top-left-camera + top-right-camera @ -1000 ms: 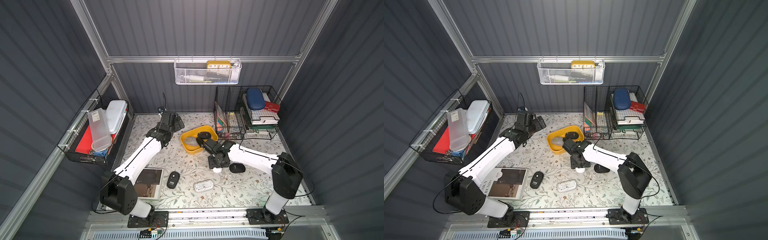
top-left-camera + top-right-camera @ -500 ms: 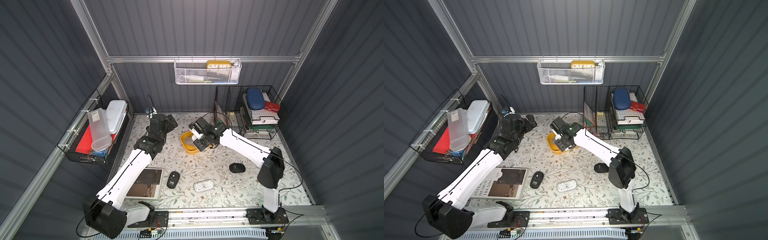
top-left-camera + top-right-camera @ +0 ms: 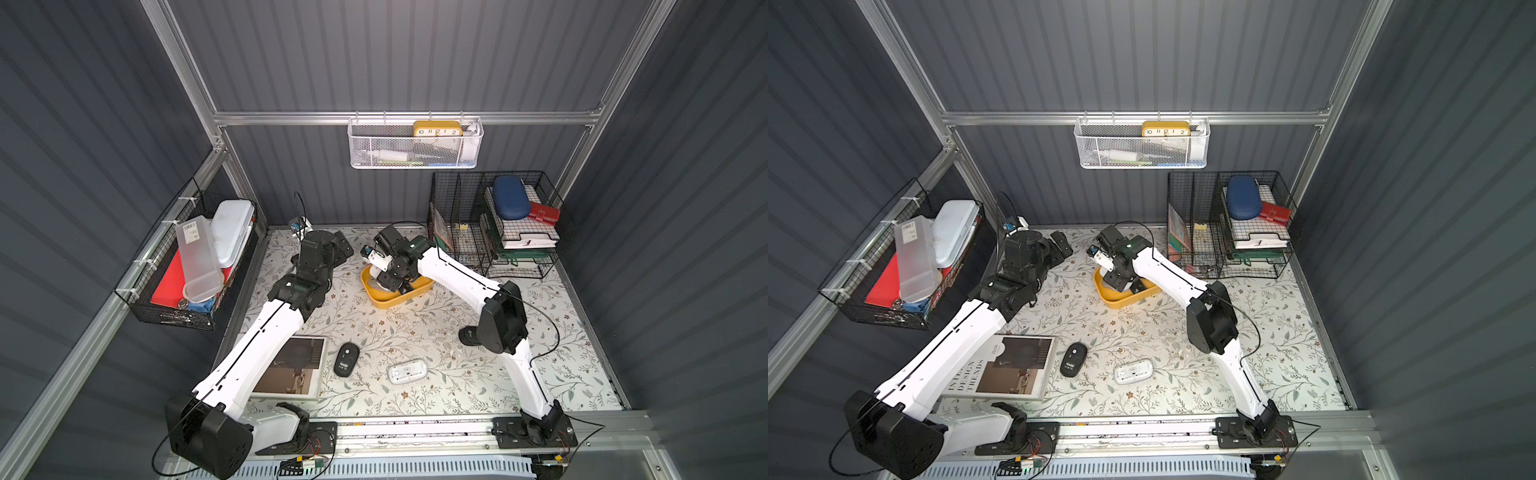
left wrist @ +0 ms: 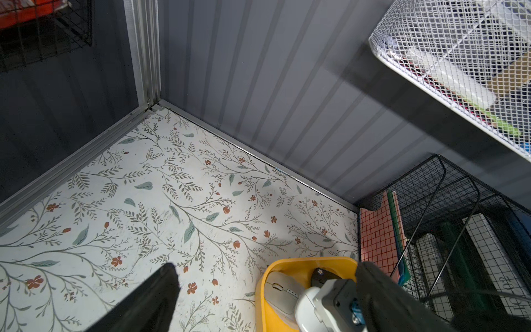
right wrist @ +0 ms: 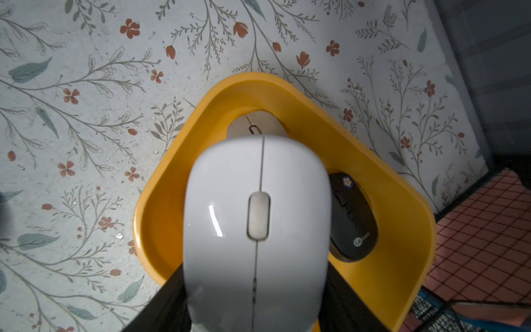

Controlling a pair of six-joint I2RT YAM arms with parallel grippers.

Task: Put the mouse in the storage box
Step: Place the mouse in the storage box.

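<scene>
Right wrist view is showing the white mouse [image 5: 255,224] filling the middle of the frame, hanging over the open storage box [image 5: 155,218]. Black fingers of the right pincer [image 5: 255,299] are pressing on its two flanks, jaws standing about half apart and clamping the shell. Whether the mouse is touching the box floor, I cannot tell.

Two mice are already lying inside: a black mouse [image 5: 352,221] against one wall and a pale mouse [image 5: 253,126] at the far end, partly hidden.

Step in hand, as I am reading it: the release. Doing it well is probably meaning going down low over the bare yellow floor beside the black mouse, then parting the jaws gently. The glossy shell is looking slippery, so a drop from height is risking a bounce off the rim or a landing on the pale mouse.

In a top view the left pincer [image 3: 343,249] is hovering near the back wall with its jaws spread wide, gripping nothing.

On the worktop [image 3: 415,340] a dark mouse [image 3: 346,359] and an upturned light mouse [image 3: 407,372] are waiting near the front.
</scene>
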